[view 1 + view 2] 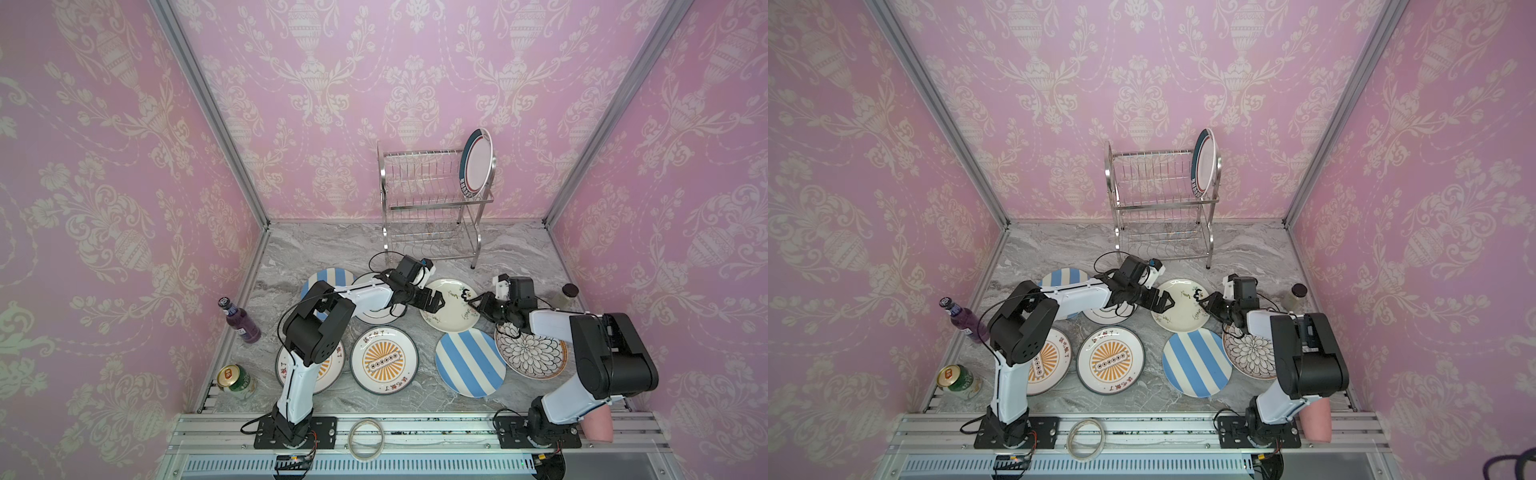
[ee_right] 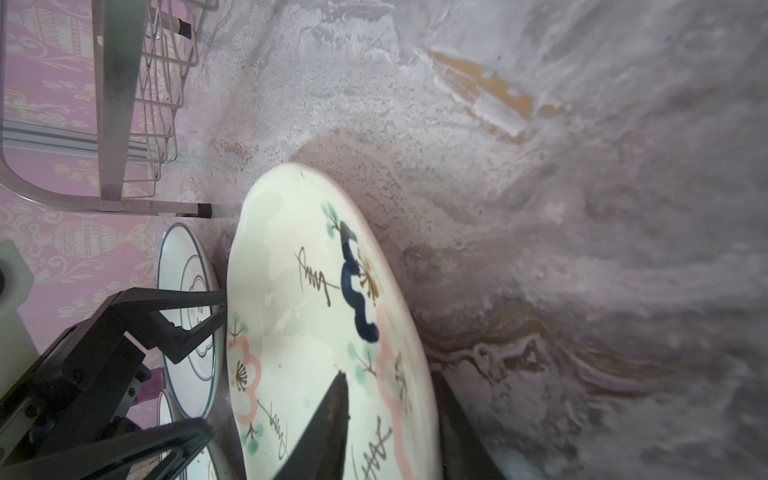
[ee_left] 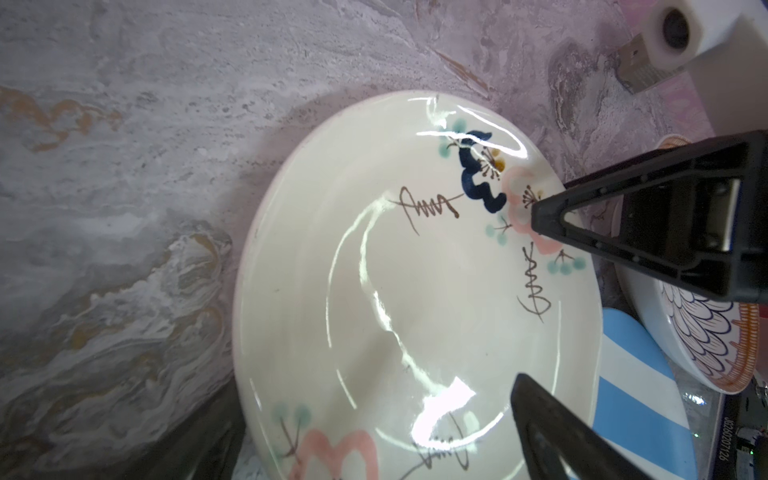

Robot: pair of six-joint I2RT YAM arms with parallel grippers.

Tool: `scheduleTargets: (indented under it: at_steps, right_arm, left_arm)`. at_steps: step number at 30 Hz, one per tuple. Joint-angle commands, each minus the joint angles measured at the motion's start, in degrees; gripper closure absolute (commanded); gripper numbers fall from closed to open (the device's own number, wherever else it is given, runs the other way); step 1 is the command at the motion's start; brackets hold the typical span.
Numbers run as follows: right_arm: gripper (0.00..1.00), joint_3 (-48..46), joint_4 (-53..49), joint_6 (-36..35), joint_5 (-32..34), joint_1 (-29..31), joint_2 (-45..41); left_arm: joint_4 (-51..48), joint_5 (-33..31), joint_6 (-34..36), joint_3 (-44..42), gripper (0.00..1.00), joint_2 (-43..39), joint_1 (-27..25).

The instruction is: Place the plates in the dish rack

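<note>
A roll of tape (image 1: pixel 349 439) lies on the aluminium rail along the table's near edge, between the two arm bases. Beyond it, seven plates lie across the near half of the marble table (image 1: pixel 332 249), several with their rims touching.

The left gripper (image 1: pixel 438 303) stands wide open at the left rim of the cream doodled plate (image 1: pixel 451 313), one finger over its face and one outside the rim. The right gripper (image 1: pixel 469 304) straddles the opposite rim with its jaws partly apart. I cannot tell whether they press on it.

The cream plate's near rim meets the blue-striped plate (image 1: pixel 469 361), which sits beside the petal-patterned plate (image 1: pixel 530 353) near the right edge.

The dish rack (image 1: pixel 428 199) stands at the far edge, right of the middle. A teal-rimmed plate (image 1: pixel 478 162) stands upright at the right end of its upper tier. A strip of bare marble separates the rack's feet from the plates.

A purple bottle (image 1: pixel 239 320) and a can (image 1: pixel 235 380) hug the left edge.
</note>
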Motion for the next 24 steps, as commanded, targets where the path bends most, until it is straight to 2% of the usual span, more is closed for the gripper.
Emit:
scheduleTargets:
  at_steps: [1,3,9,14,19,24]
  right_arm:
    - [0.62,2.70,-3.46,-1.96,-1.42,2.07,-0.70]
    - [0.60,4.16,-7.78,-4.90,0.16,2.56,-1.11]
    - [0.54,6.28,-16.17,-7.62,4.18,2.84,-3.49]
    - [0.53,8.05,-17.42,-9.43,3.87,3.10,-3.54]
    - [0.55,10.06,-14.80,-9.56,-1.20,3.10,-1.00]
    - [0.65,9.15,-8.88,-6.07,-4.32,3.10,-0.27]
  left_arm:
    - [2.45,2.86,0.50,0.38,0.01,-0.49,-1.06]
    - [2.42,2.88,0.44,0.41,0.01,-0.48,-1.05]
    - [2.46,2.70,0.52,0.41,0.01,-0.62,-1.08]
    - [2.54,3.03,0.58,0.67,0.01,-0.31,-1.07]
    - [2.89,3.25,0.39,0.91,0.01,-0.05,-1.09]
    - [3.33,3.23,0.06,0.85,0.01,-0.34,-1.03]
